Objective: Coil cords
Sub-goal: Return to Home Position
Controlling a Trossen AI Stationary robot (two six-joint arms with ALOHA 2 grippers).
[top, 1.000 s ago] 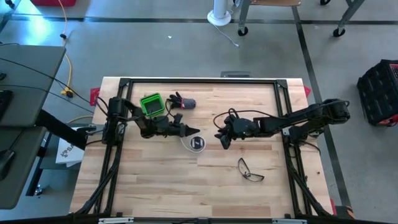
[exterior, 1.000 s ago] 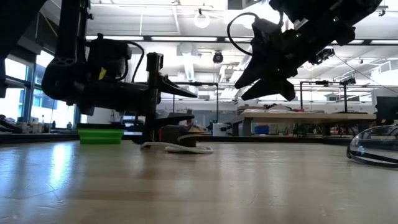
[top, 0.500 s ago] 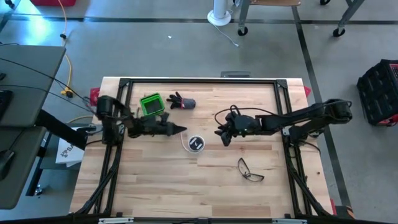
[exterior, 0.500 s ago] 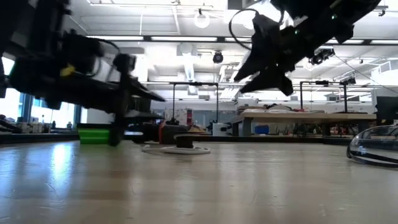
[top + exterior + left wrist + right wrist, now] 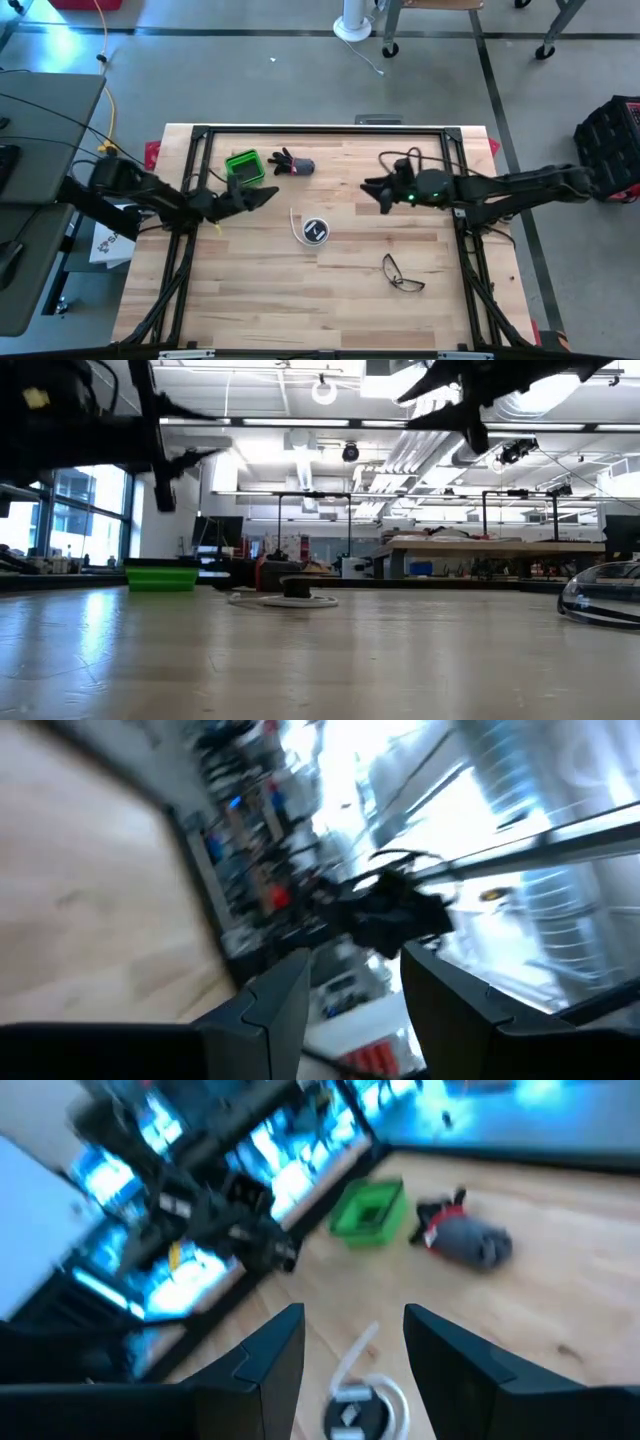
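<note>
The small round black reel [image 5: 316,231] with a white mark lies flat on the wooden table, near its middle. The thin white cord [image 5: 296,222] curls around it, with one end sticking out toward the far left. Both also show in the low view [image 5: 293,589] and the right wrist view [image 5: 350,1415]. My left gripper [image 5: 265,195] is open and empty, raised left of the reel. My right gripper [image 5: 373,189] is open and empty, raised to the reel's far right. Neither gripper touches the cord.
A green box [image 5: 243,167] and a dark grey and black glove-like thing [image 5: 291,163] lie at the far left of the table. A pair of glasses [image 5: 402,273] lies at the near right. A black frame [image 5: 320,131] borders the table.
My left gripper has drawn back from the reel toward the table's left edge and has risen. My right gripper has risen and gone a little toward the far right. The reel and cord stay on the table.
</note>
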